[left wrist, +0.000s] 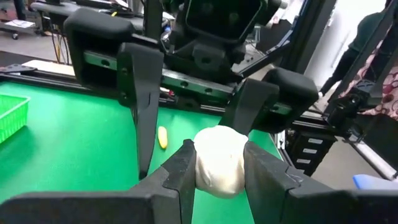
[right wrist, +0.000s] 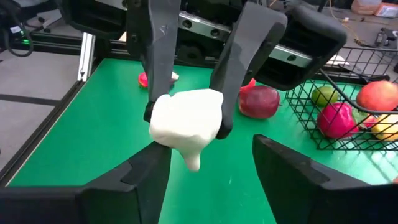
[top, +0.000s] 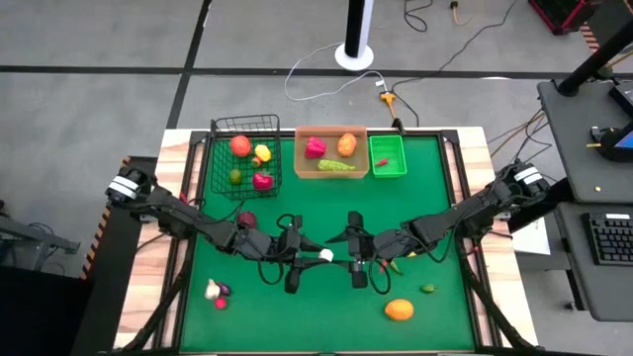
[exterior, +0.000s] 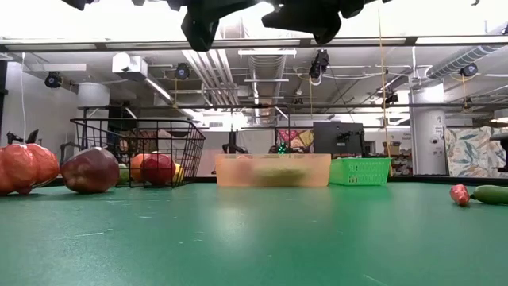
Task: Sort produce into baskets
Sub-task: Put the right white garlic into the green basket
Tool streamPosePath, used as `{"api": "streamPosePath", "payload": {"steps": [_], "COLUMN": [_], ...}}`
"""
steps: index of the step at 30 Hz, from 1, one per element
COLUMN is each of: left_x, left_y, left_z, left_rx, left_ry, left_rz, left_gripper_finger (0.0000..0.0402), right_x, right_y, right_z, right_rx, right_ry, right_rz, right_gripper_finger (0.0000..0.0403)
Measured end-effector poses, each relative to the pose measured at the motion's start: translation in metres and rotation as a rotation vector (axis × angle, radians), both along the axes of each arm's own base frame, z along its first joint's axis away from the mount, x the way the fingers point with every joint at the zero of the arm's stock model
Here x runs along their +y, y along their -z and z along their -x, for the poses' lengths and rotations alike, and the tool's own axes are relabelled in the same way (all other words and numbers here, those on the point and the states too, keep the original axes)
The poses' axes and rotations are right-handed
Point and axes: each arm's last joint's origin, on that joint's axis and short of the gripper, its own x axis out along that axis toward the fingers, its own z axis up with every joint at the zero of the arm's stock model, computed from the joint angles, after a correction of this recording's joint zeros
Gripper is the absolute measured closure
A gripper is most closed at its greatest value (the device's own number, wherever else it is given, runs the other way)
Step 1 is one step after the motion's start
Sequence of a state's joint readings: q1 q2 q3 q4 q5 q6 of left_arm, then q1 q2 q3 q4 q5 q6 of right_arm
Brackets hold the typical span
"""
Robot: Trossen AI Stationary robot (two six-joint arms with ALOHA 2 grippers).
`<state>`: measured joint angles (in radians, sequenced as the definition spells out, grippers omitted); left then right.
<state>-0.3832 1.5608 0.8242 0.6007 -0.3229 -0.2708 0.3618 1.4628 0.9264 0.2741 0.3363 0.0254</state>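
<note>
Where the high view looks straight down, a green bench [top: 326, 227] framed in pale wood sits on a grey floor with dark tape lines. At its far edge stand a black wire basket [top: 242, 155] with red, orange, yellow and green pieces inside, a tan tray [top: 330, 152] holding a pink piece, an orange piece and a green cucumber, and a small green bin [top: 388, 155]. An orange fruit [top: 399, 310] lies near the front edge, well apart from small pieces at front left. Both arms meet mid-bench: the left gripper [top: 309, 255] has its fingers clamped on a white garlic-like piece [top: 326, 255], and the right gripper [top: 352, 259] faces it with fingers apart around the same piece.

Seen level across the bench, red fruits [exterior: 91, 170] lie at left, and the room beyond shows ceiling pipes, lamps and a dark monitor.

Through the left wrist view, the white piece [left wrist: 219, 159] sits pinched between that arm's fingers [left wrist: 180, 177], the other gripper straddling it.

Through the right wrist view, the white piece [right wrist: 186, 121] hangs in the opposite gripper's fingers; the near fingers [right wrist: 152, 171] stand apart below and beside it, one just touching.

No writing can be read.
</note>
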Motion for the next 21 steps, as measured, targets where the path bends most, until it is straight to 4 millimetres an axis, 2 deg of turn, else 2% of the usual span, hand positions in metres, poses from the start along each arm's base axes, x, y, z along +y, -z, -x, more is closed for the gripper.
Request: {"api": "streamPosePath", "payload": {"steps": [8,18,21], "left_x": [0.0007,0.0023,0.0029], "left_y": [-0.0001,-0.0001,-0.0002], "left_z": [-0.0002,-0.0006,-0.0005], "left_rx": [-0.001,-0.001,-0.003], "left_ry": [-0.006,-0.025,-0.057], "left_rz": [0.0,-0.002,-0.003], "left_gripper_finger": [0.0309,0.0284,0.0268], "right_x": [0.0,0.0006,0.0003], "right_y": [0.0001,0.001,0.0009], "right_z": [0.0,0.0004,0.0002], "right_rx": [0.001,0.007,0.006], "right_ry": [-0.009,-0.038,-0.039], "right_rz": [0.017,0.042,0.048], "right_gripper_finger": [0.0244,0.0365,0.0385]}}
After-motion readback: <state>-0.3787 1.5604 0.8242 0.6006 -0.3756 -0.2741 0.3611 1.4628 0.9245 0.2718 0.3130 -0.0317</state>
